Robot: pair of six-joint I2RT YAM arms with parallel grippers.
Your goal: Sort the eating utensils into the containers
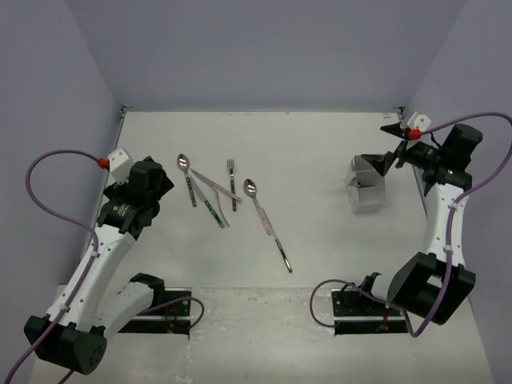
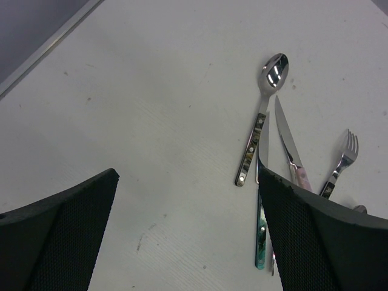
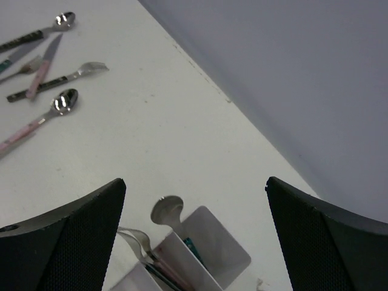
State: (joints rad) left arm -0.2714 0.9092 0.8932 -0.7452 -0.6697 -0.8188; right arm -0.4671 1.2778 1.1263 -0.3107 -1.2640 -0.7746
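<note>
Several loose utensils lie left of the table's middle: a dark-handled spoon [image 1: 185,168], a pink-handled knife [image 1: 218,186], a teal-handled knife [image 1: 213,209], a fork [image 1: 232,173] and a pink-handled spoon [image 1: 254,197]. In the left wrist view the dark-handled spoon [image 2: 267,91], the pink-handled knife [image 2: 290,145], the fork [image 2: 344,156] and the teal-handled knife [image 2: 261,236] show. My left gripper [image 2: 187,176] is open and empty, just left of them [image 1: 166,186]. The white containers [image 1: 366,189] stand at the right, holding a spoon [image 3: 167,210] and forks [image 3: 131,237]. My right gripper [image 3: 195,182] is open and empty above the containers [image 3: 225,259].
A slim dark-handled utensil [image 1: 283,254] lies nearer the front, below the pink-handled spoon. Grey walls close the table at the back and both sides. The arm bases stand at the near edge.
</note>
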